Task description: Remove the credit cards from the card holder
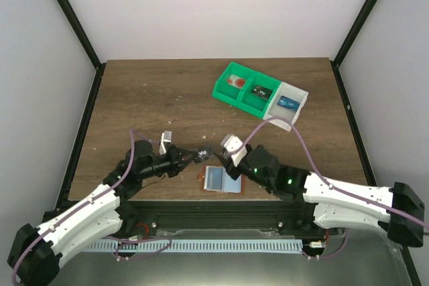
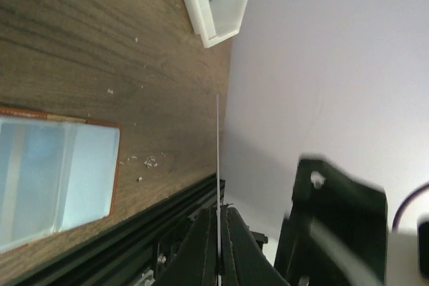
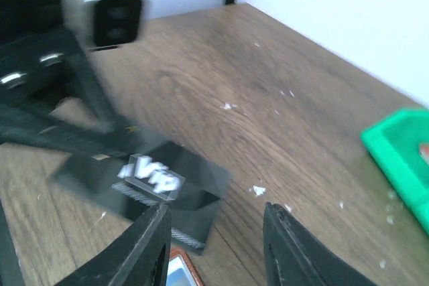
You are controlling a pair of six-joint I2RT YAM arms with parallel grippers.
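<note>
The card holder (image 1: pixel 222 180) lies open on the table near the front edge, reddish-brown rim with pale blue inner panels; it also shows in the left wrist view (image 2: pixel 60 172) and as a corner in the right wrist view (image 3: pixel 181 269). My left gripper (image 1: pixel 194 155) is shut on a black credit card (image 1: pixel 204 153) held above the table, just left of and above the holder. The left wrist view shows that card edge-on (image 2: pixel 218 165) between the pressed fingers. In the right wrist view the card (image 3: pixel 147 179) bears white "VIP" lettering. My right gripper (image 3: pixel 214 232) stands open just beside the card, apart from it.
A compartment tray stands at the back right, green part (image 1: pixel 244 88) and white end compartment (image 1: pixel 289 104), each with a small item inside. Its green edge (image 3: pixel 402 159) shows in the right wrist view. White crumbs dot the wood. Black frame rails border the table.
</note>
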